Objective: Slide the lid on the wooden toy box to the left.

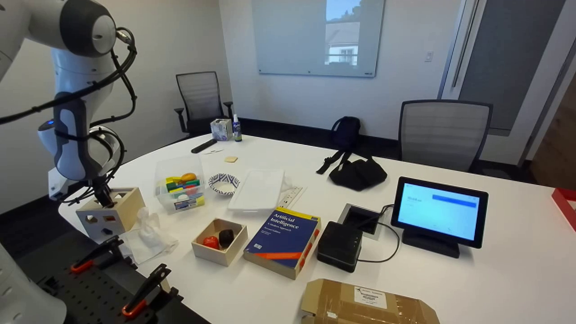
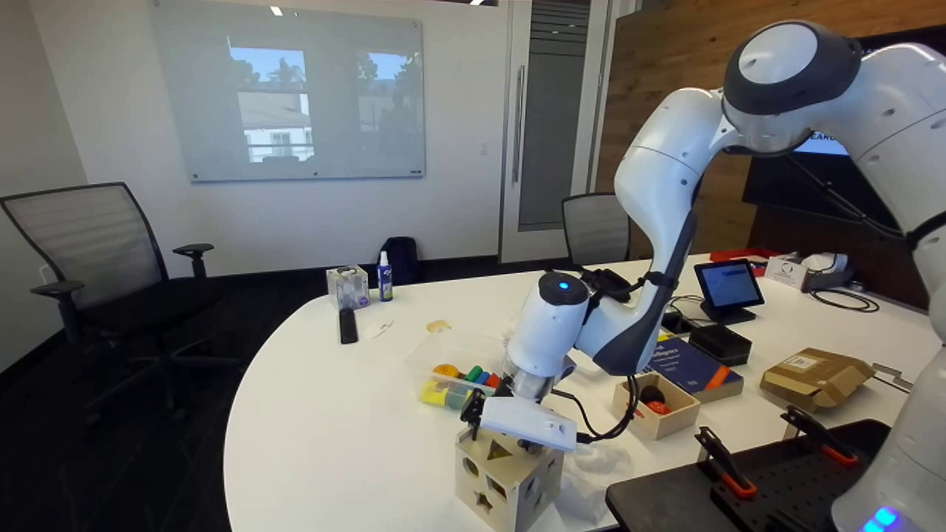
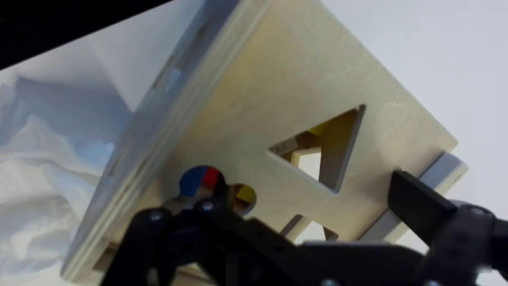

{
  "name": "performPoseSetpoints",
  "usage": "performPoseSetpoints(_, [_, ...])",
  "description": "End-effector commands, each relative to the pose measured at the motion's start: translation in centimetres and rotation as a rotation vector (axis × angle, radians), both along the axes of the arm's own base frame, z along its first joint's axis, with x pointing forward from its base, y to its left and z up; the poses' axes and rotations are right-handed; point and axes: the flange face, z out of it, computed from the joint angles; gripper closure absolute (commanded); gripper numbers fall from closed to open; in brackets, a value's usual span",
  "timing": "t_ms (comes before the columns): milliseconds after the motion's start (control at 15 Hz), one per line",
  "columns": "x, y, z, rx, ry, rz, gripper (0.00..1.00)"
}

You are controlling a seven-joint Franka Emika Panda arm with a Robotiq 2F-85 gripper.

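The wooden toy box [image 1: 130, 210] is a pale cube with shaped cut-outs, also in an exterior view [image 2: 497, 501], standing near the table edge by the robot. Its lid [image 3: 285, 79] is the flat pale top panel with triangle and heart-shaped holes. My gripper [image 3: 311, 182] is over the lid with its fingers wide apart. In the wrist view, the left finger is at the heart-shaped hole and seems to reach into it. The right finger is near the lid's edge, beside a pale wooden strip. Coloured pieces show inside through the holes. The gripper hides the lid's lower part.
Crumpled white plastic [image 1: 148, 238] lies beside the box. A clear bin [image 1: 180, 189] with coloured pieces, a patterned bowl [image 1: 223, 184], a wooden tray [image 1: 219, 252] and a blue book [image 1: 283, 238] stand nearby. Black clamps [image 1: 148, 288] rise from the robot's base plate.
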Motion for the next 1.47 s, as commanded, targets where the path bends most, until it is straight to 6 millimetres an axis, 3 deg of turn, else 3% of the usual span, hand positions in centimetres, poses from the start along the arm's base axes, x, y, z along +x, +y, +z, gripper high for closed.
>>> performPoseSetpoints(0, [-0.9,1.7,0.7,0.025,-0.024,0.015,0.0])
performPoseSetpoints(533, [-2.4,3.5,0.7,0.05,-0.021,0.084,0.0])
performPoseSetpoints(1400, [-3.2,5.5,1.1,0.089,-0.038,0.159,0.0])
